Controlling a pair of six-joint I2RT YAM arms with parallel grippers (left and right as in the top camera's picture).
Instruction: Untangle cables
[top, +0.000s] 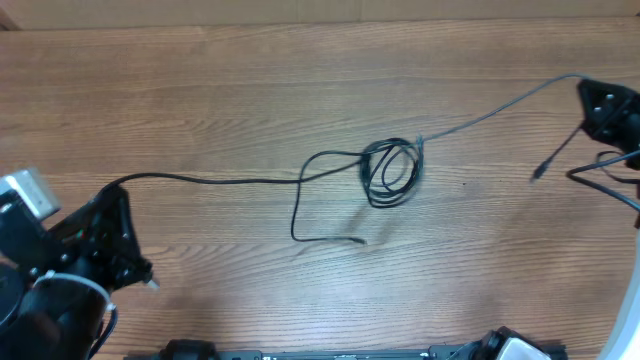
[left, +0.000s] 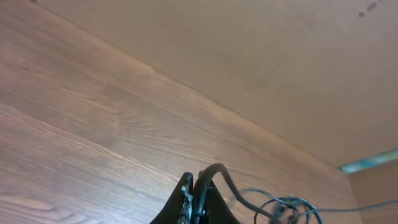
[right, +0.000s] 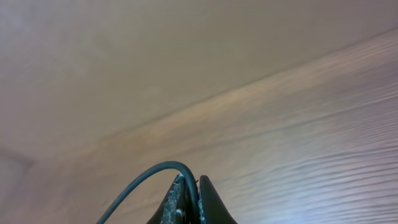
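Cables are seen hanging above the wooden table, near its middle, where they are bunched into a small round tangle of loops. One thin black strand is stretched from the tangle to the left, as far as the left gripper, which is found near the left edge of the table. Its jaws are shut tight on that strand. In the left wrist view the strand is seen coming out from between the closed fingers and bending away toward the tangle. Another strand is run from the tangle up and to the right, to the right gripper at the far right edge. Those jaws are also shut on the cable. In the right wrist view a piece of cable is seen curving out from the pressed-together fingers. A loose end is seen below and left of the tangle, with a small plug at its tip. One more loose end with a plug is seen near the right gripper; whether it is touching the table cannot be told.
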